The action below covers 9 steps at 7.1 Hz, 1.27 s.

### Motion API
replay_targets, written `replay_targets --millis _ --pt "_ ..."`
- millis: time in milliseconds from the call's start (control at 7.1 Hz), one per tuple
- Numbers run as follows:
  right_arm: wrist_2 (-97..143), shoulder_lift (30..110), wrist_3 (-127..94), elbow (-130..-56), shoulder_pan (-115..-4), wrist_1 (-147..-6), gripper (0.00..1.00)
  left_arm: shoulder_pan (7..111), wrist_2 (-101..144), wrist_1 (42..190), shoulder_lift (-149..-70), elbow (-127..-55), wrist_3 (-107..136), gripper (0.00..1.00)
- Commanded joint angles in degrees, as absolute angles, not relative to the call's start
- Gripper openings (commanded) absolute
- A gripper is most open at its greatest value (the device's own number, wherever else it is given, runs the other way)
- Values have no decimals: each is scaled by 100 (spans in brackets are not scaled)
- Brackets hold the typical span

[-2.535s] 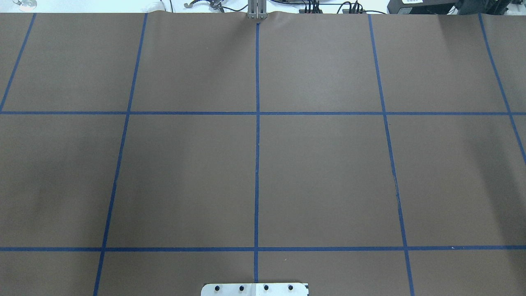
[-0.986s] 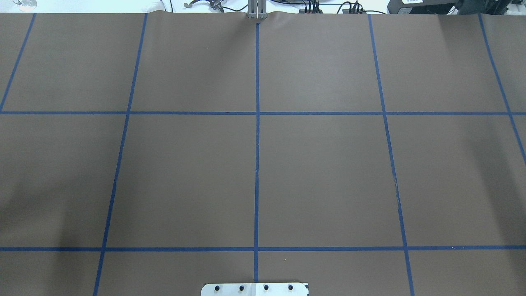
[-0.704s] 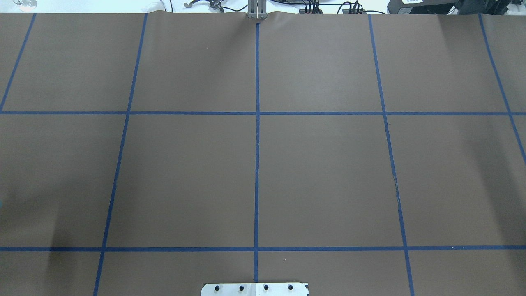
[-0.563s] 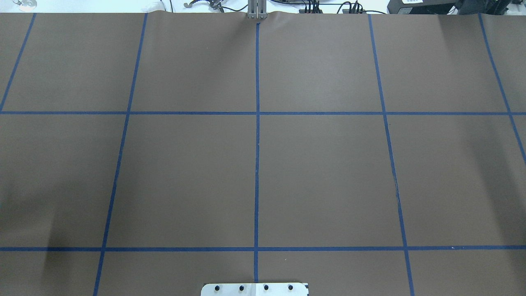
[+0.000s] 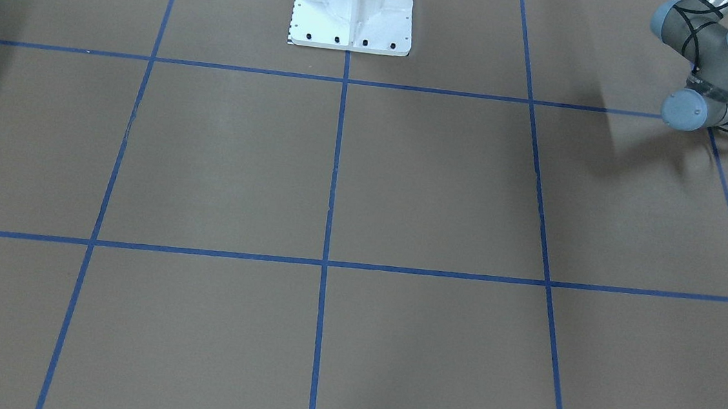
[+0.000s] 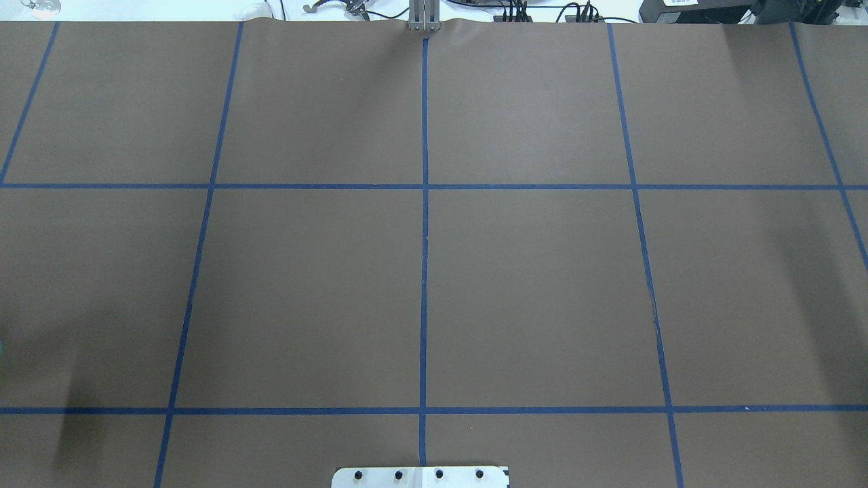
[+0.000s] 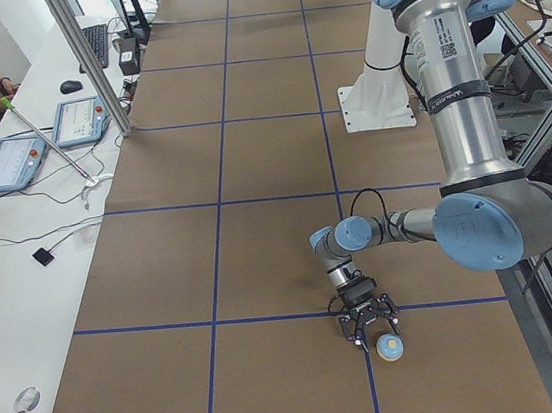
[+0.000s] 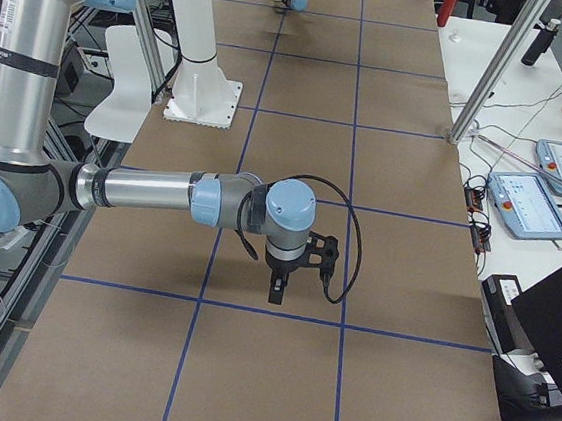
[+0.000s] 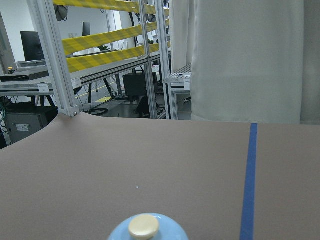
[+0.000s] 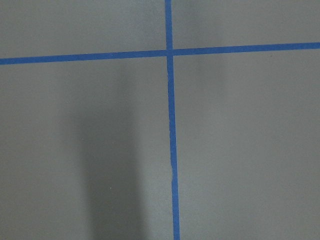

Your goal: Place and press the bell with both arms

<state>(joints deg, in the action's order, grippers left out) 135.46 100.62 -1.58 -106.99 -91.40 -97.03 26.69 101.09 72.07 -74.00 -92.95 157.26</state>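
1. The bell point(image 7: 389, 348) seems to sit upright on the counter point(image 7: 253, 179) at its left end, just beside a tape line point(image 9: 248, 180), not held by either tool. Placing looks not yet begun: the left tool is still reaching for the bell.
2. Pressing appears not yet done: in the left wrist view nothing touches the button point(image 9: 144, 226).
3. Left tool point(image 7: 372, 332) lies low over the counter, right at the bell. Its jaws stand wide open and do not grip the bell.
4. Right tool point(image 8: 277, 293) hangs pointing down above the counter, well apart from the bell. Its wrist view shows only counter and tape, and its jaws stand wide open. No load is seen.
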Motion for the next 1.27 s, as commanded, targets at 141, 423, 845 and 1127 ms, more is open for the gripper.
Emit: replay_targets --millis 141,423,845,1127 --pt "13553 10055 -158 -10705 -9158 -9703 100 2575 10151 7207 -7365 -9264 15908 83" --pt "13570 10063 -158 -10714 -9193 -9703 100 2487 10143 7207 -7321 -9237 15908 71" --pt "13579 10090 -158 -10775 -9228 -9703 100 2479 10125 7216 -7260 -9237 15891 24" --pt "13579 10116 -158 -10793 -9246 -9712 100 2479 10125 7225 -7146 -9263 15821 0"
